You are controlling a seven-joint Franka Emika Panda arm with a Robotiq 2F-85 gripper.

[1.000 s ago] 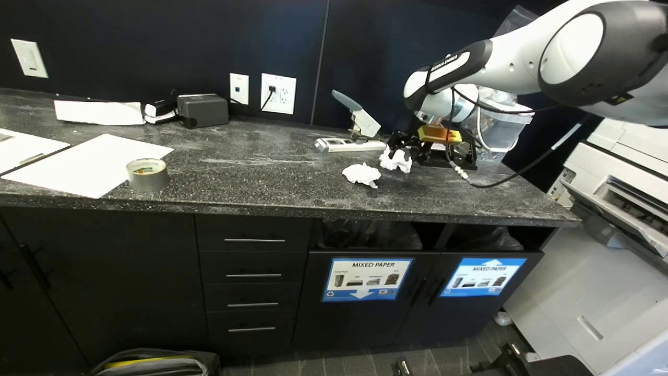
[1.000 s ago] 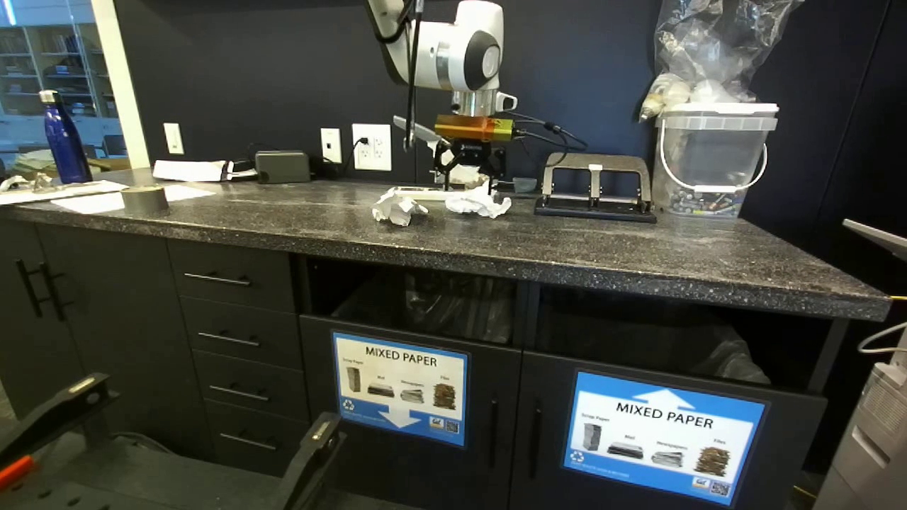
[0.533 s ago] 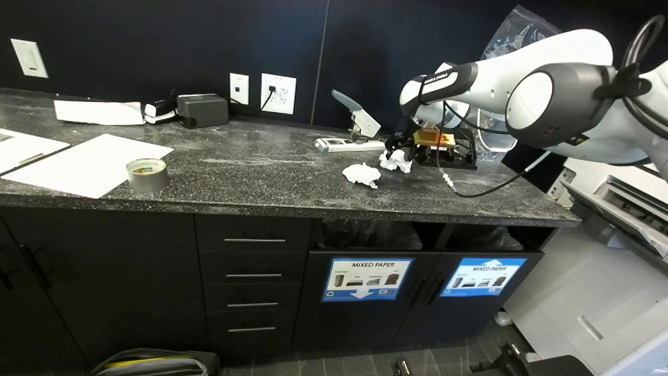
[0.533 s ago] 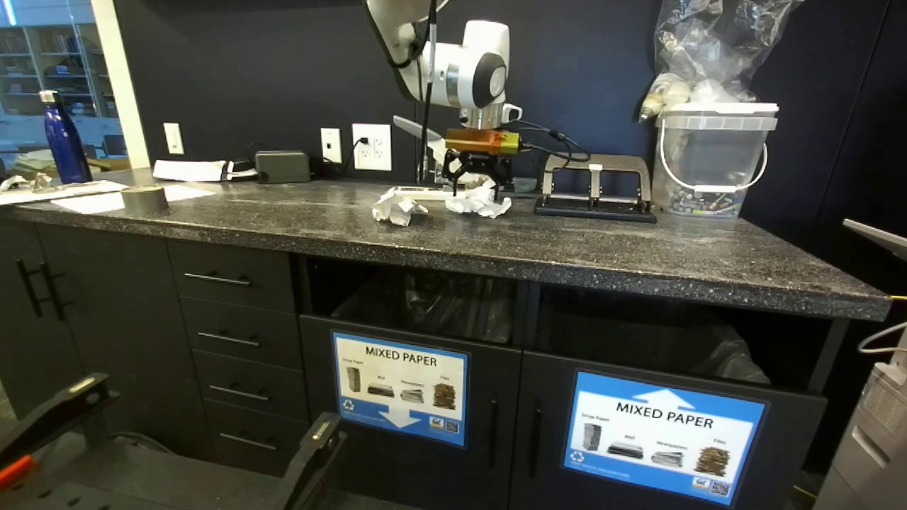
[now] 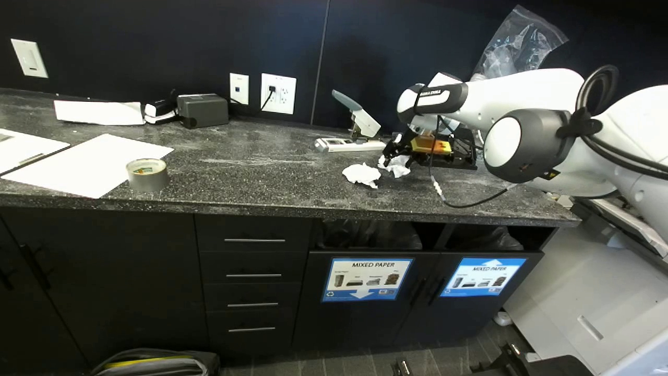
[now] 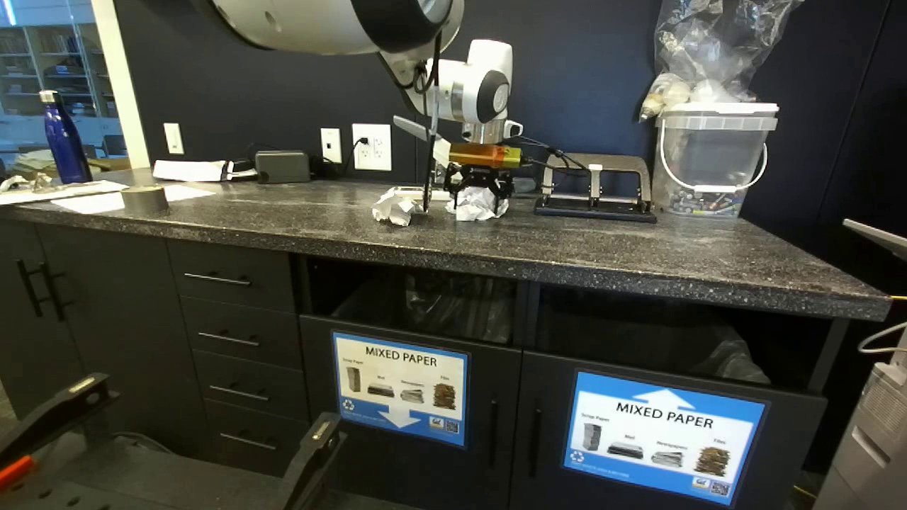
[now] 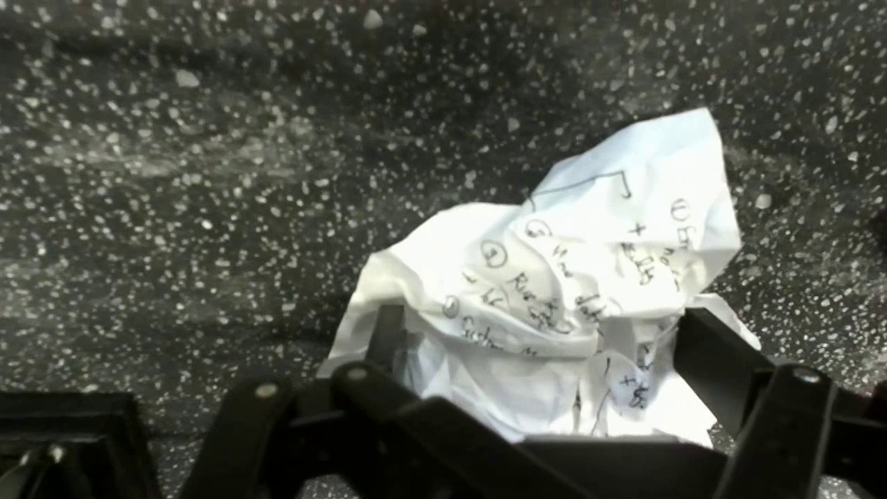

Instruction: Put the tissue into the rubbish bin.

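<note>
Counter [image 6: 524, 237]: flat behind its front edge, so I work from straight above.
Rubbish bin [image 6: 790, 439]: slot under that edge, toward the right-hand corner in both exterior views, so I'd expect to reach out around it.
Tool [image 7: 542, 336]: jaws apart, straddling, presumably so closing gathers loose folds.
Paper [image 7: 547, 270]: crumpled on the counter, back from its front edge, middle between my jaws, edges spilling outside, ungripped.
</note>
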